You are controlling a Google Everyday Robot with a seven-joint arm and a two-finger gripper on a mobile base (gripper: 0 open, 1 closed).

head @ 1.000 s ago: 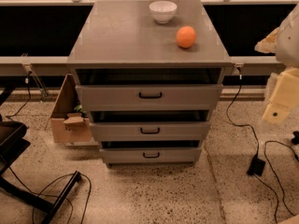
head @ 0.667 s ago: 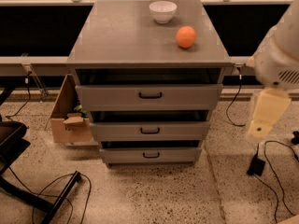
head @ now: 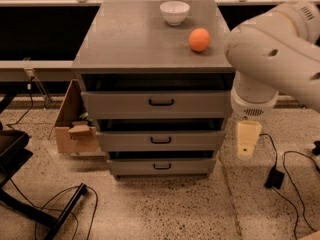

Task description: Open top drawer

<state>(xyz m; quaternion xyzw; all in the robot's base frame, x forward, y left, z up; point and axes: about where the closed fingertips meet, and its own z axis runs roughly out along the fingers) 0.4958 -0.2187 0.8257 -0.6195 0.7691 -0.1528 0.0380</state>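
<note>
Speckled floor all round; a cardboard box (head: 75, 129) sits left of the cabinet (head: 150, 39). The top drawer (head: 125, 105) lies just under the cabinet's top, with its black handle (head: 161, 102) centred. My gripper (head: 248, 140) hangs right of the cabinet, lower than that handle; released or clenched, I cannot tell. I'd raise it, square up, then pull straight out.

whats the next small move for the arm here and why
Probably swing the gripper left and a little up toward the small black bar handle on the wide grey top drawer: the gripper hangs right of the grey cabinet, lower than that handle and well apart from it.
</note>
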